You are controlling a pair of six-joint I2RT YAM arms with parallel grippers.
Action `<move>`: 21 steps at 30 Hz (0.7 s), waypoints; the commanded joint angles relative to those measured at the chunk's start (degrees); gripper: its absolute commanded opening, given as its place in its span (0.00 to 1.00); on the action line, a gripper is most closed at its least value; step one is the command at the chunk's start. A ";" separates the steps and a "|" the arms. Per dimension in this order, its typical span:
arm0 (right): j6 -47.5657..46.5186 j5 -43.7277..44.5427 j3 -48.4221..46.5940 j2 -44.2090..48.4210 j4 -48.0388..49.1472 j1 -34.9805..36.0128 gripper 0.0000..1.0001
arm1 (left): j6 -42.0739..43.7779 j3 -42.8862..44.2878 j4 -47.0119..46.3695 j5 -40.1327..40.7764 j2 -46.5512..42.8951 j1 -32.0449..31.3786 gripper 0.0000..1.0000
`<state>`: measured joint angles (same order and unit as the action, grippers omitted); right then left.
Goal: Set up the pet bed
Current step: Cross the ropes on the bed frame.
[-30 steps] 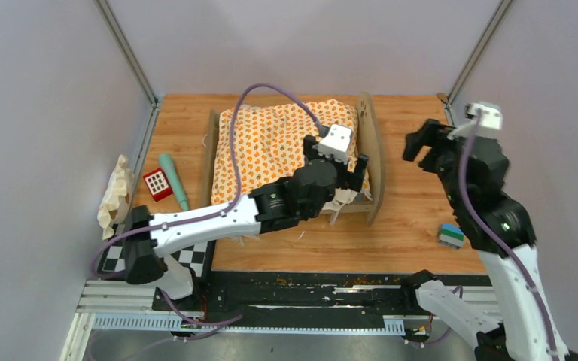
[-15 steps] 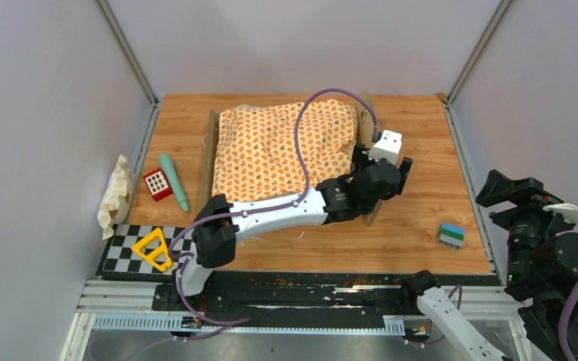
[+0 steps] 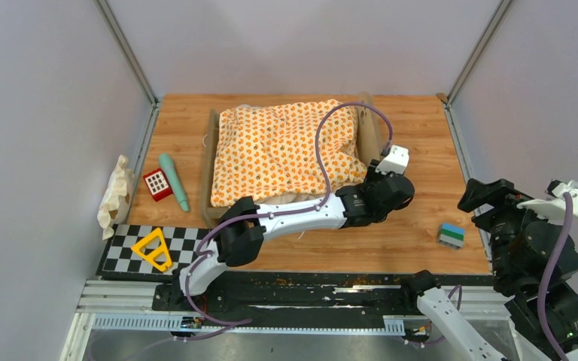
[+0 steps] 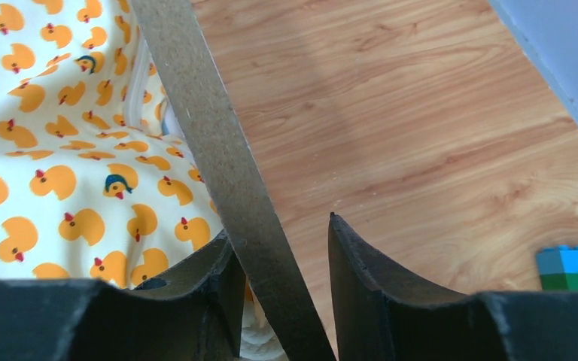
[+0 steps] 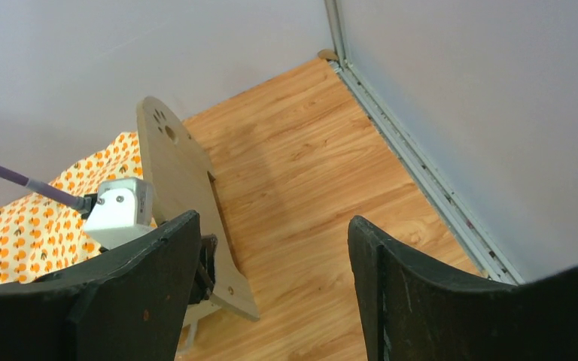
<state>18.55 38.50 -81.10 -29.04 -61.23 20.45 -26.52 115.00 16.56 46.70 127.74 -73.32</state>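
The light-wood pet bed (image 3: 367, 134) held an orange-patterned cushion (image 3: 278, 150), long axis left-to-right; left claw (image 4: 280, 229) straddled 1 end board (image 4: 211, 135) unclamped, right claw (image 5: 275, 218) spread.

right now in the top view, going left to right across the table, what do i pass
crumpled beige cloth -> red block -> green stick -> pet bed -> blue and green block
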 commanded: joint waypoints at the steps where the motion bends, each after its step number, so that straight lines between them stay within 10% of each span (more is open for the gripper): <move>1: 2.57 -4.91 2.61 0.82 -1.08 0.21 0.71 | 2.27 2.44 -0.51 -0.33 0.28 -0.40 0.34; 8: 2.95 -7.57 6.74 1.64 0.03 0.20 0.71 | 8.75 1.22 -1.24 -0.16 -3.51 0.27 0.01; 21: 5.76 -17.96 25.47 7.10 8.06 0.21 0.72 | 14.13 2.11 2.05 -7.75 -14.56 4.63 0.00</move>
<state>23.03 23.70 -61.14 -25.50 -58.63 20.45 -24.23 114.93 18.76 39.59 124.70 -69.69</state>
